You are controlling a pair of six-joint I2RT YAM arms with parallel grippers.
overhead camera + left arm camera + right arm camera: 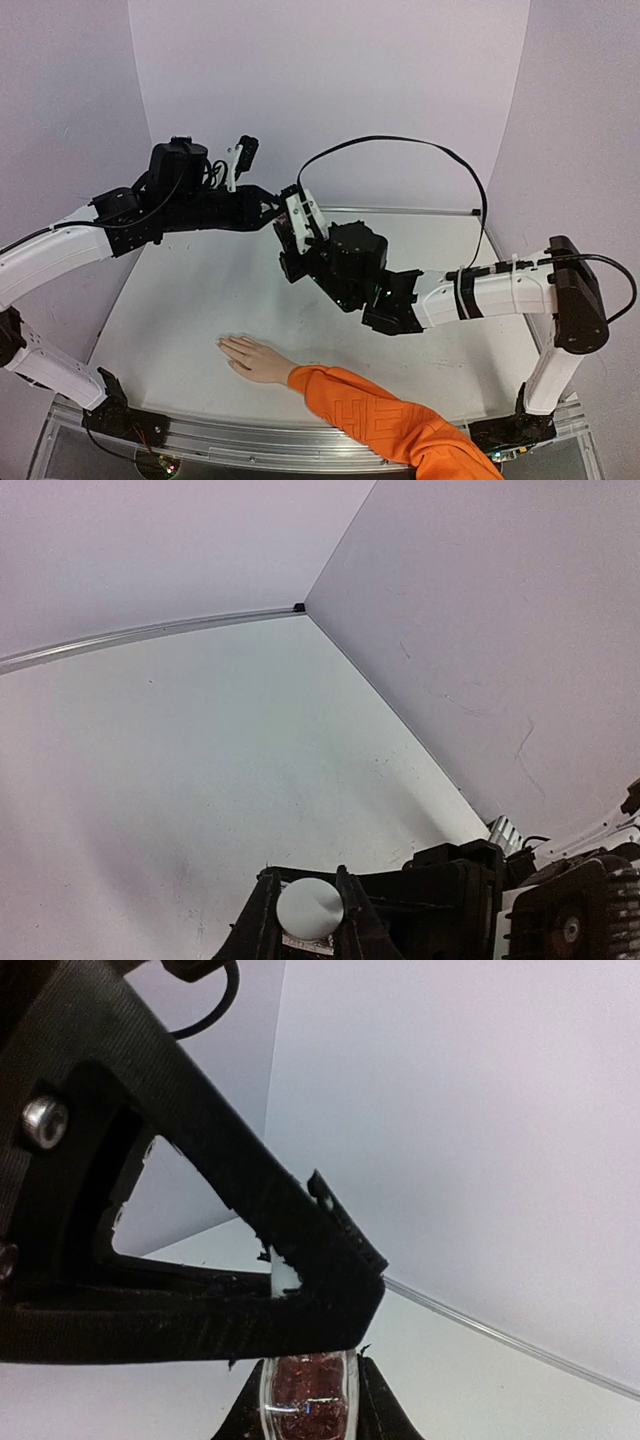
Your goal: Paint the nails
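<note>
Your right gripper (pixel 293 222) clenching bottle (pixel 308 1405), red glitter polish (pixel 306 1385) inside, showing only in right wrist view. Your left gripper (pixel 308 905) pinching cap (pixel 310 910). Nails (pixel 226 347) lying on table (pixel 200 300) near front edge, showing only overhead.

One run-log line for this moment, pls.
left tool: shut on cap | right tool: shut on bottle, red polish | hand: flat on table, apart from both tools

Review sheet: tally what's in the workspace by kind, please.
Robot arms: 2
Hand in orange sleeve: 1
Polish bottle with white cap: 1
Total: 4
</note>
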